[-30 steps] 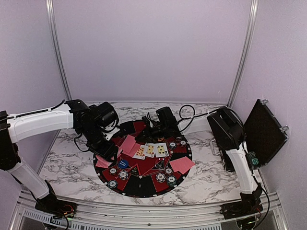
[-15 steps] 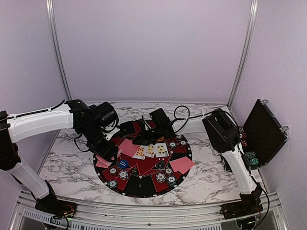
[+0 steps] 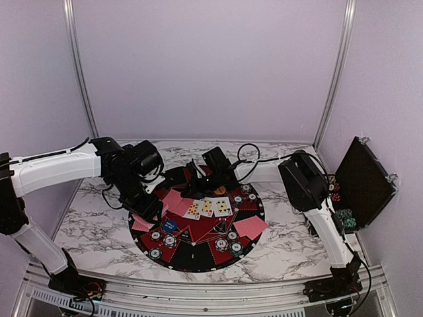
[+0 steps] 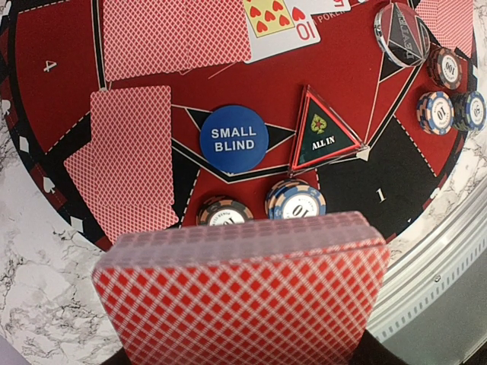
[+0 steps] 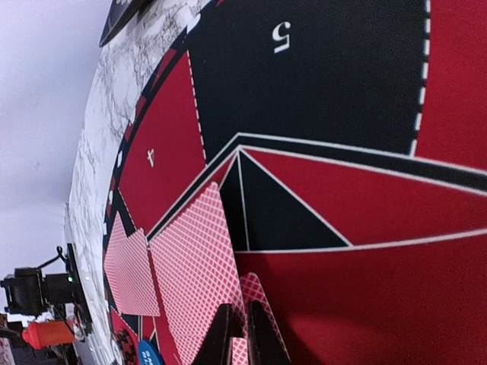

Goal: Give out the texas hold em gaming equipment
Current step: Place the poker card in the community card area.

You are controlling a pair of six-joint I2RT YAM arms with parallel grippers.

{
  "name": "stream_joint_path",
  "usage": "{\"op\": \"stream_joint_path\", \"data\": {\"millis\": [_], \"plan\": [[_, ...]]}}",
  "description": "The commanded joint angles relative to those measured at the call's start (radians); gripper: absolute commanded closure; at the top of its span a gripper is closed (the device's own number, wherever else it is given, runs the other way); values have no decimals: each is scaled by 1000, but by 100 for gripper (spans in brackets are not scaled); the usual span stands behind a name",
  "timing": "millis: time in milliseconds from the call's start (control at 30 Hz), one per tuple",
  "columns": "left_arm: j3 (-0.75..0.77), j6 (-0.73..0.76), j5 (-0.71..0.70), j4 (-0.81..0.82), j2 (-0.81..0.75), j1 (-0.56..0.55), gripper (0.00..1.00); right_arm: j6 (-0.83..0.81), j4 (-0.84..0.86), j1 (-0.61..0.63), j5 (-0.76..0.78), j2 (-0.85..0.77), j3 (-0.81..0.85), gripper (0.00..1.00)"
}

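Note:
My left gripper [image 3: 147, 206] hovers over the left edge of the round mat [image 3: 198, 256], shut on a deck of red-backed cards [image 4: 243, 296] that hides its fingers. Below the deck lie face-down cards [image 4: 125, 163], a blue "small blind" disc [image 4: 233, 138], an "all in" triangle [image 4: 319, 137] and striped chips [image 4: 295, 201]. My right gripper [image 3: 195, 176] is low over the mat's far left sector. In the right wrist view the right gripper [image 5: 240, 308] pinches the edge of one red-backed card [image 5: 194, 266], tilted with its far end on the mat.
Three face-up cards [image 3: 208, 207] lie at the mat's centre and a face-down pair [image 3: 250, 226] on its right. More chips [image 3: 228, 246] sit along the near rim. An open black case [image 3: 363, 181] with chips [image 3: 345, 218] stands at the right wall.
My right arm has swung left across the far side of the mat and lowered, card in its fingers. The left arm and deck have not moved.

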Motion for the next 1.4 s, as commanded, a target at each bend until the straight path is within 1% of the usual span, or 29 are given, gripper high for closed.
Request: {"op": "stream_joint_path", "data": {"millis": [0,100,333,667,1100,1200,1367], "plan": [[3,11,15,13,-15,5,38,-38,-60,10,45,24,58,89],[4,12,15,13,-13,5,38,-49,-74,15,60,19,64,83],[5,14,14,13,-13,5,38,-73,-110,19,111,-12,64,73],[13,12,13,13,-9,4,38,-91,-140,25,162,-40,71,62],[24,5,6,13,-4,5,38,-109,-144,19,192,-101,70,43],[33,0,2,13,4,5,38,-110,-141,14,198,-129,54,39],[55,-13,-9,15,27,5,38,-113,-113,-9,226,-213,-24,28]]}}
